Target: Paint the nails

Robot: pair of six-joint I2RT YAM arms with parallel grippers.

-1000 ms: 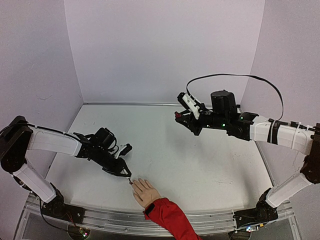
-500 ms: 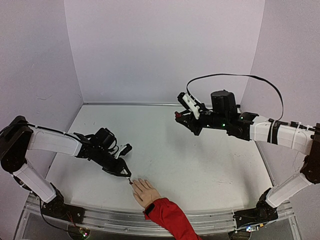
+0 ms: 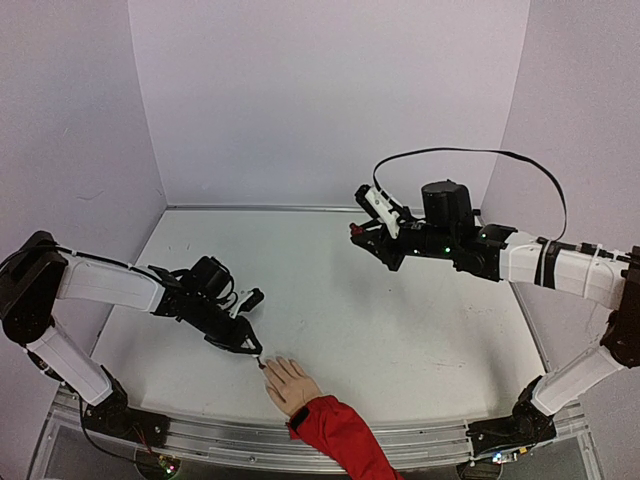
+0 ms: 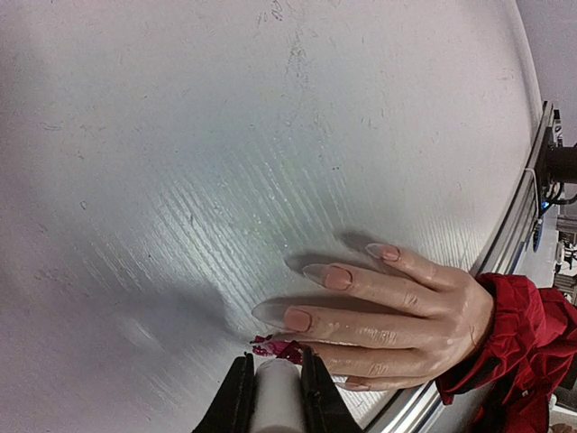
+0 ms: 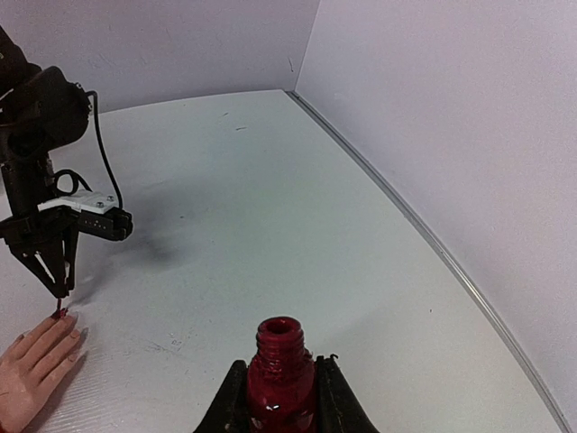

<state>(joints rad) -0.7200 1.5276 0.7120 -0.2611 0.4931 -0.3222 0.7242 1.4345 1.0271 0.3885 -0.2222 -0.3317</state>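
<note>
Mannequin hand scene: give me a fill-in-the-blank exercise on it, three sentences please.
1. The left end effector is shut on a ____ brush handle.
2. The right end effector is shut on a dark red polish bottle that has no ____ on its neck.
3. The mannequin hand lies on the table in a sleeve coloured ____.

Missing words: white; cap; red.

Bottom edges cut off the left tool [image 4: 275, 363] and the white handle [image 4: 275, 406] it pinches, and the polish bottle [image 5: 280, 370] in the right wrist view. The tool partly hides the lowest finger of the mannequin hand [image 4: 397, 307]. From above, the nails [image 3: 269, 367] are too small to judge.
</note>
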